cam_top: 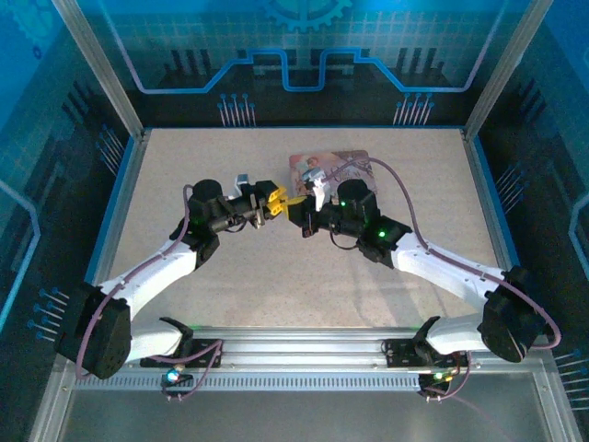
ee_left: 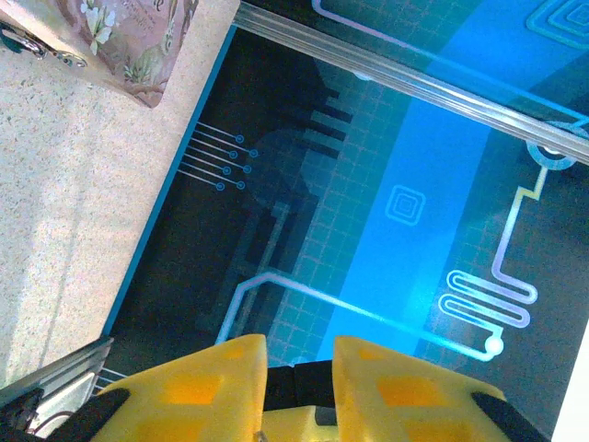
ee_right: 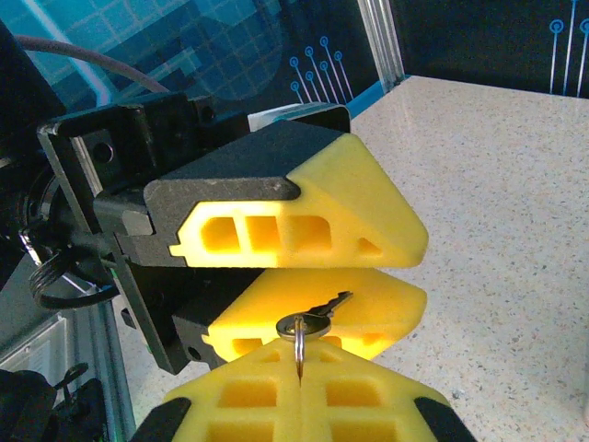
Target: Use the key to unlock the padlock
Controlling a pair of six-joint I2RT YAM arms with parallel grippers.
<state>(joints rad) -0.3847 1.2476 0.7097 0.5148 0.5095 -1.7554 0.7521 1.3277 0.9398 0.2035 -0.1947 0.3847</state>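
Right end effector [ee_right: 299, 391] clamps the one key [ee_right: 313, 320]. Left end effector [ee_right: 419, 270], at its 9 o'clock, gapes narrowly. One pink tin [cam_top: 354, 158] lies at 12 o'clock.

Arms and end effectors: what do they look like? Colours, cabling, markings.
The left arm and right arm match: white links, black joint housings, a mauve cable running along each. Green status lights glow on the right one. The left end effector and right end effector have black finger bodies tipped with wedge-shaped yellow fingertips, moulded with rectangular cut-outs.
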